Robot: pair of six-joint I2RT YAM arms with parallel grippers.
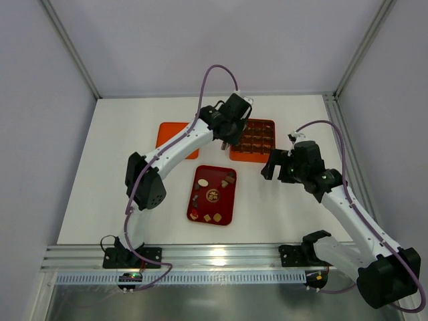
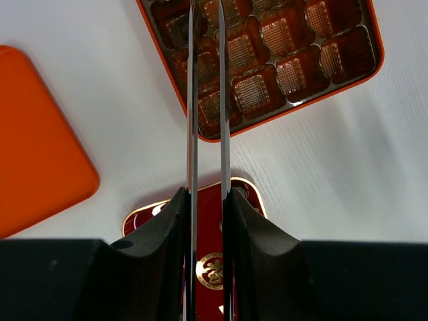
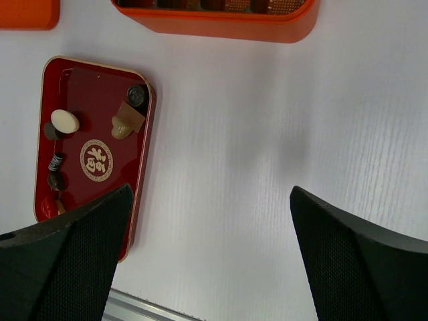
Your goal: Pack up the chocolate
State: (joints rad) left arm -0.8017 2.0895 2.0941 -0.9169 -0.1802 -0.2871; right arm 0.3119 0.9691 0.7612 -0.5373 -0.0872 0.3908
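Note:
Several small chocolate pieces lie in the dark red tray [image 1: 221, 200]: a cream oval [image 3: 65, 121], a tan piece [image 3: 124, 124] and a dark round one [image 3: 137, 95]. The orange box [image 1: 253, 159] with a grid of brown cells stands behind it. My left gripper [image 1: 229, 139] hangs over the box's near-left corner. Its two thin metal blades [image 2: 192, 100] stand narrowly apart over the cells, and their tips run out of the top of the left wrist view, so whether they hold anything is hidden. My right gripper [image 3: 210, 200] is wide open over bare table, right of the tray.
A flat orange lid [image 1: 170, 134] lies left of the box, partly under the left arm. The box's rim [image 2: 294, 105] and the lid [image 2: 33, 140] flank a white strip of table. A metal rail [image 1: 214, 254] runs along the near edge.

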